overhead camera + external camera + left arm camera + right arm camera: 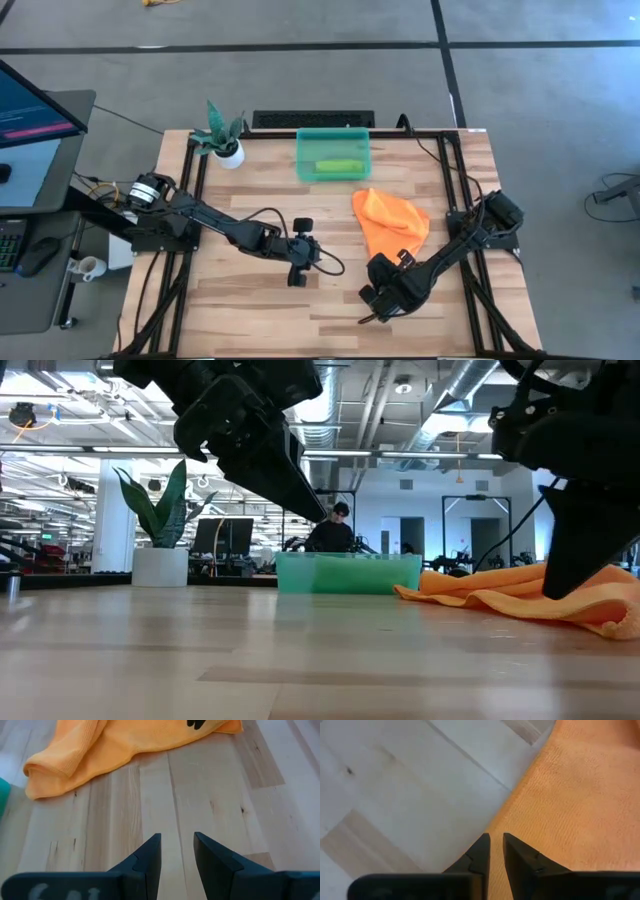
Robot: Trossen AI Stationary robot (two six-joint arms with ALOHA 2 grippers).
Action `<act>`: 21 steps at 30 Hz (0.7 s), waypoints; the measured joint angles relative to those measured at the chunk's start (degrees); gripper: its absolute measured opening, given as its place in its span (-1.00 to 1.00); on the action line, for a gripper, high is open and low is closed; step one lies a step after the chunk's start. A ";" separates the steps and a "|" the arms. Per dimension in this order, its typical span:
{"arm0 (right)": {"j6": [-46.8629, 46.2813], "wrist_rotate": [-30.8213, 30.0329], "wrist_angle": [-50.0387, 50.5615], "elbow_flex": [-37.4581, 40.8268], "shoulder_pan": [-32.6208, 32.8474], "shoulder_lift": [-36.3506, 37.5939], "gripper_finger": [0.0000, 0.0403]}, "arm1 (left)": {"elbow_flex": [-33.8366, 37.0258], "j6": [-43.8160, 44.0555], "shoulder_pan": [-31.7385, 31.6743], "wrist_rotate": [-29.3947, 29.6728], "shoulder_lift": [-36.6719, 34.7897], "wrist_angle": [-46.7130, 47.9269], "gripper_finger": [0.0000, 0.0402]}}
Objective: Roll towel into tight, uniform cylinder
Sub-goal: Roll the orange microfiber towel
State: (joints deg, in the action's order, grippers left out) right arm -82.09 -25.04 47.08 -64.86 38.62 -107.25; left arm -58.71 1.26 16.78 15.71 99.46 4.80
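Since towel (390, 222) lay crumpled right of green bin (334, 155), unflattened, roll risked coming out lumpy. Right gripper (496, 846) over towel's near edge, fingers narrowly parted, gripping nothing; could pinch single layer, dragging cloth. Left gripper (177, 851) parted, empty, over bare table (250, 300).

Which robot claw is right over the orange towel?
The right gripper. Its jaws hang over the edge of the orange towel, nearly closed. The left gripper is over bare wooden table, with the towel lying ahead of it.
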 joint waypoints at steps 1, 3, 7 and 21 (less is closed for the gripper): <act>-0.33 -0.25 0.01 0.00 -0.16 0.01 -0.65 | 0.00 0.43 0.00 0.01 0.00 0.00 -0.47; -0.50 -0.33 -0.01 0.00 -0.66 0.01 -0.60 | 0.00 1.06 0.00 0.00 0.00 0.00 -0.47; -0.54 -0.31 -0.29 0.00 -1.74 0.01 -0.48 | -0.01 1.55 0.02 0.00 0.00 0.02 -0.47; 0.88 -0.22 -0.78 0.09 -7.81 -0.01 -0.26 | 0.01 3.08 1.69 0.84 0.04 2.93 -0.47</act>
State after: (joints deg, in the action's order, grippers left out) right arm -81.21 -25.25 46.30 -64.77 30.80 -107.26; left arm -58.70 4.34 18.47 16.55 99.50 7.72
